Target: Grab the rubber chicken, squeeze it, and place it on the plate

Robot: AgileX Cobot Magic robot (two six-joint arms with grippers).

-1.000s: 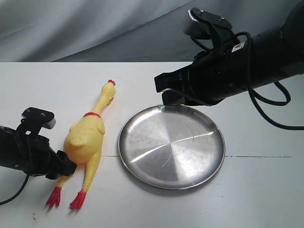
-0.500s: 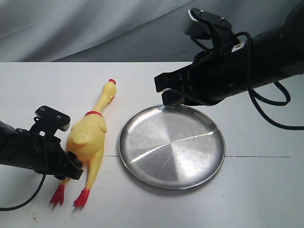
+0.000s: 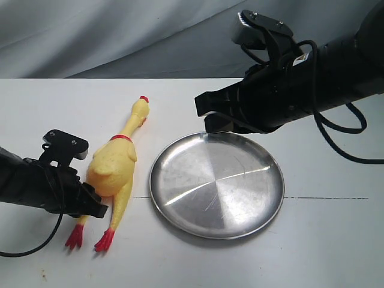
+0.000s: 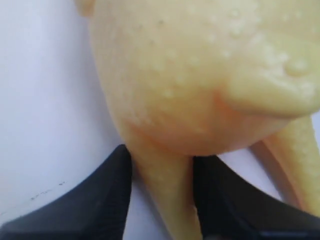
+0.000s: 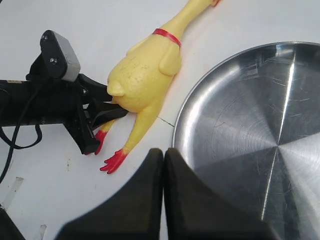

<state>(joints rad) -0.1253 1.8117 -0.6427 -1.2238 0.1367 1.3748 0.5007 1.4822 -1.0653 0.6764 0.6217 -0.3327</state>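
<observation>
The yellow rubber chicken (image 3: 114,165) lies on the white table left of the steel plate (image 3: 216,183), its red-combed head toward the back and its red feet toward the front. My left gripper (image 3: 98,209) comes in from the left and is closing around one thin leg just below the plump body (image 4: 200,75), with a black finger (image 4: 107,190) on each side. My right gripper (image 3: 203,114) hovers shut and empty over the plate's far left rim. In the right wrist view its tips (image 5: 163,152) hang between the chicken (image 5: 145,75) and the plate (image 5: 250,125).
A grey cloth backdrop (image 3: 120,36) hangs behind the table. Black cables trail from both arms, one looping at the right (image 3: 336,138). A thin dark seam line (image 3: 324,198) crosses the tabletop.
My left gripper has pushed in under the chicken's body and is closing on a leg. The chicken has slid a little right and away. The right arm has not moved.
</observation>
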